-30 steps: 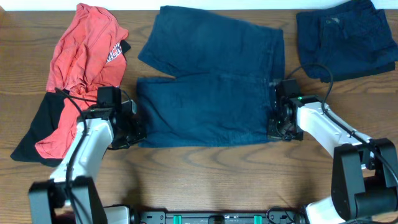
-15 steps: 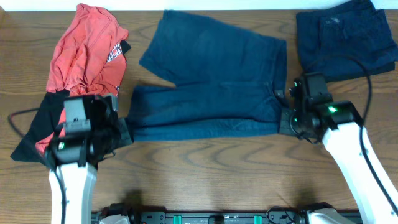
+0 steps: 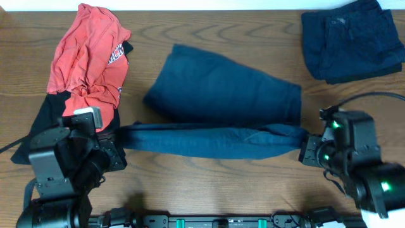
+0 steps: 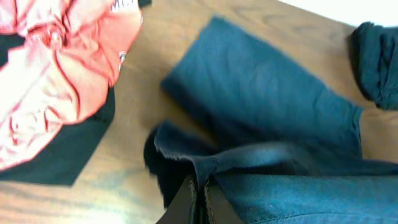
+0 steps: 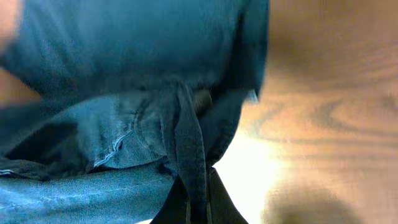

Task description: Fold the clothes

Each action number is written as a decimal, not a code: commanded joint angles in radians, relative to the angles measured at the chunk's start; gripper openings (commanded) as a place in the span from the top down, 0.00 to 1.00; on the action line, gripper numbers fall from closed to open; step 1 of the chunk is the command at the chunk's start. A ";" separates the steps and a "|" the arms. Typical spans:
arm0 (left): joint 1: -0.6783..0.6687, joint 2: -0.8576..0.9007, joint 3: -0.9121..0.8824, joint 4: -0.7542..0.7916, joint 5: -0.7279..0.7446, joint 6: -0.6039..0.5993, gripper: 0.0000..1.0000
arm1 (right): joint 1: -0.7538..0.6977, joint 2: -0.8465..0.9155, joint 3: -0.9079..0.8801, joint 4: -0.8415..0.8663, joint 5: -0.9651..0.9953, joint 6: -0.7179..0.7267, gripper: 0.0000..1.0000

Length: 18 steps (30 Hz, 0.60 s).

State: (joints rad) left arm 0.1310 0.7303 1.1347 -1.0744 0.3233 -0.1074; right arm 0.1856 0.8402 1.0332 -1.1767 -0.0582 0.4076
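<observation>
I see the large dark navy-blue cloth shorts (image 3: 221, 95) in the middle of the brown wooden table (image 3: 209, 190). Their far part lies flat on the wood. Their near edge is stretched into a long narrow band that runs from left to right between my two grippers. The left gripper (image 4: 200, 190) is at the left end of this band. In its wrist view the fingers are pressed tightly together on a fold of the blue cloth, with the hem bunched just above them. The right gripper (image 5: 198, 196) is at the right end of the band. Its fingers are also clenched on a thick fold of the same shorts, where I can see a seam with light stitching. At the far left lies the crumpled coral-red cloth T-shirt with dark lettering (image 3: 85, 54). It partly covers a flat black cloth garment (image 3: 45, 113), which is close to the left arm. At the far right corner rests a second pair of dark navy shorts (image 3: 351, 41), folded into a pile, well apart from the shorts that I hold
</observation>
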 commanded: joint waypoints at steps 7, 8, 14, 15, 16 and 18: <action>0.007 0.189 -0.016 0.137 -0.029 0.006 0.95 | -0.011 0.095 0.014 0.158 0.162 0.033 0.99; 0.007 0.220 -0.016 0.157 -0.029 0.006 0.94 | -0.011 0.120 0.014 0.174 0.178 0.033 0.99; 0.000 0.439 -0.016 0.328 -0.013 0.007 0.94 | -0.065 0.317 0.014 0.282 0.227 0.033 0.99; -0.011 0.476 -0.016 0.364 -0.013 0.007 0.94 | -0.080 0.352 0.014 0.303 0.227 0.033 0.99; -0.023 0.507 -0.016 0.397 -0.014 0.010 0.94 | -0.097 0.385 0.014 0.323 0.226 0.032 0.99; -0.058 0.571 -0.016 0.465 -0.014 0.025 0.94 | -0.123 0.435 0.014 0.358 0.225 0.023 0.99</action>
State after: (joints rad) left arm 0.1001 1.2442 1.1221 -0.6540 0.3477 -0.1055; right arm 0.1139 1.2251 1.0332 -0.8436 0.0650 0.4290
